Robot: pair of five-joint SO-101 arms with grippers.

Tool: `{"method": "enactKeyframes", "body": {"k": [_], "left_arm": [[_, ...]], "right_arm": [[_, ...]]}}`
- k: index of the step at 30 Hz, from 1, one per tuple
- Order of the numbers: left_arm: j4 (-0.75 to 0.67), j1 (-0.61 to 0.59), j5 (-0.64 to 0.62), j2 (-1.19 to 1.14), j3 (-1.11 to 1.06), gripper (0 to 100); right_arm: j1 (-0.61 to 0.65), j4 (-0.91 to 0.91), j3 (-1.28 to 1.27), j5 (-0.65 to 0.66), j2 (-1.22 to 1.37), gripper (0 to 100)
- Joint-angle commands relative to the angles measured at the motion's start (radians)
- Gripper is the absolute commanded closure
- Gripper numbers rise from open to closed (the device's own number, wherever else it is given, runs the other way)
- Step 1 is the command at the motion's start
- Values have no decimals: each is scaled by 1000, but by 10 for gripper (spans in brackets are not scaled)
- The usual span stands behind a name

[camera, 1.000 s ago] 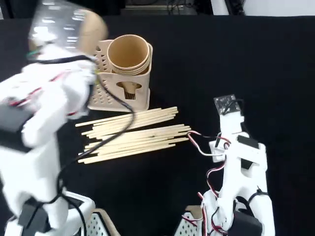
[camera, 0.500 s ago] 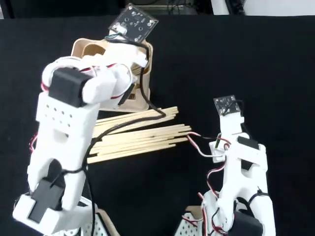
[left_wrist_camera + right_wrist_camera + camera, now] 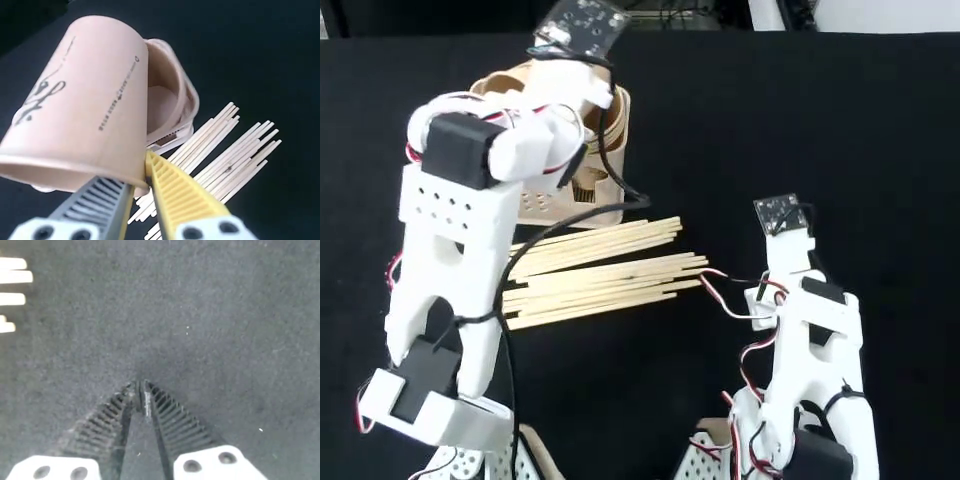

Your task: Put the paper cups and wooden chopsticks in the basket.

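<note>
We are pinching the cup [image 3: 85, 115] rim, left claw [image 3: 146, 170] clamped | upper left, over basket [image 3: 555, 208] | likely light, crushable: gripping gently | right claw [image 3: 139, 389] together

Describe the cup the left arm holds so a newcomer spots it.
On the black table, find the beige basket behind the wooden chopsticks. Close to it hangs a tilted paper cup, rim pinched in the left gripper; dark squiggles mark its side.

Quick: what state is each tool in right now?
Left tool: closed on a paper cup by its rim.
Right tool: closed, holding nothing.
</note>
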State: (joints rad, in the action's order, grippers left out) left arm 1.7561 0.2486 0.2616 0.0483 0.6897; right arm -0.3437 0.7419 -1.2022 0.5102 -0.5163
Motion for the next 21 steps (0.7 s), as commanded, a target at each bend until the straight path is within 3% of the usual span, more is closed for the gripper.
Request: {"method": "enactKeyframes", "body": {"k": [1, 10, 15, 21], "left_arm": [[5, -24, 5, 9, 35, 970], [5, -13, 6, 15, -50, 970], [5, -1, 32, 58, -111, 970], [5, 74, 49, 175, -183, 970]], "right_arm": [[12, -14, 2, -8, -22, 979], [-37, 20, 231, -15, -24, 979], [-84, 141, 573, -153, -24, 979], [-21, 212, 957, -302, -22, 979]]}}
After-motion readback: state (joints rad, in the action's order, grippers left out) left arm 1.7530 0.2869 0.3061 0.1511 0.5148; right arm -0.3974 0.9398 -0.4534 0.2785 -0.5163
